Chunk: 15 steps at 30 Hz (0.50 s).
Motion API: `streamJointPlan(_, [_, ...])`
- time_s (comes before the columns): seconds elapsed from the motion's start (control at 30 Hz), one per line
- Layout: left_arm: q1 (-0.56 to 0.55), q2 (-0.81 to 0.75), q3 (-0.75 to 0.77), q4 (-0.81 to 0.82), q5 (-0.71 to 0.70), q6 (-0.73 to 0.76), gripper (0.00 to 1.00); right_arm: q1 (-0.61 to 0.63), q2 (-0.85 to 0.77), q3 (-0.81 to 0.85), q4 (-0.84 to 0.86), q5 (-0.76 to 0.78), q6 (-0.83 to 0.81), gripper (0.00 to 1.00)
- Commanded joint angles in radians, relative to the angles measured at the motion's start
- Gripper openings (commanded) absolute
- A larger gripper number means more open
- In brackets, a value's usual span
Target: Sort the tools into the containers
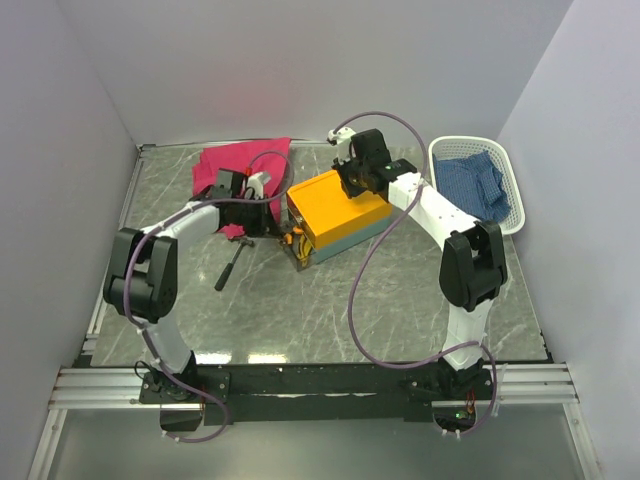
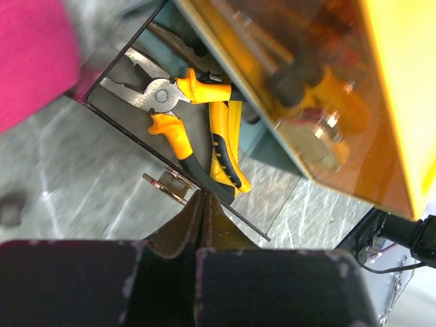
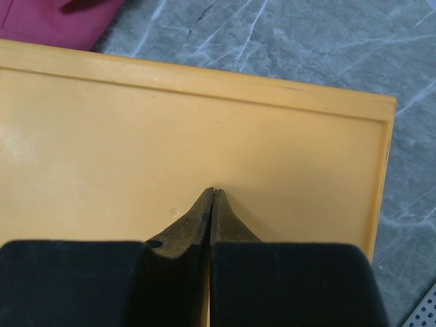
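Toolbox (image 1: pixel 338 210), orange-yellow on a teal-grey base, lies at the middle of the tabletop (image 1: pixel 420 300). We see the right fingers (image 3: pixel 194 221) pressed together and empty, their tips over the middle of the yellow lid; whether they touch it we cannot tell. The left fingers (image 2: pixel 185 225) are likewise closed on nothing, just off the toolbox's left end. There the yellow-black pliers (image 2: pixel 161 95) lie in a pulled-out, dark-rimmed drawer at the foot of the box, and we make out blurred tools through its tinted orange wall. The black-handled hammer (image 1: pixel 232 265) lies on the tabletop left of the toolbox, apart from it. The white basket (image 1: pixel 465 139) stands at the far right, holding the blue checked cloth (image 1: pixel 475 185). The magenta cloth (image 1: pixel 235 162) lies at the far left.
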Motion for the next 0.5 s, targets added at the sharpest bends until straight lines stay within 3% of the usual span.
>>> streamJointPlan(0.0, [-0.042, 0.055, 0.072, 0.034, 0.035, 0.011, 0.01, 0.010, 0.032, -0.062, -0.115, -0.038, 0.011, 0.00])
streamJointPlan(0.17, [-0.067, 0.103, 0.120, 0.056, 0.096, 0.016, 0.01, 0.010, 0.029, -0.072, -0.119, -0.044, 0.014, 0.00])
streamJointPlan(0.37, [-0.067, 0.147, 0.103, 0.212, 0.228, -0.082, 0.01, 0.010, 0.031, -0.081, -0.121, -0.042, 0.014, 0.00])
streamJointPlan(0.47, [-0.067, 0.147, 0.045, 0.374, 0.251, -0.165, 0.01, 0.010, 0.031, -0.079, -0.128, -0.039, 0.011, 0.00])
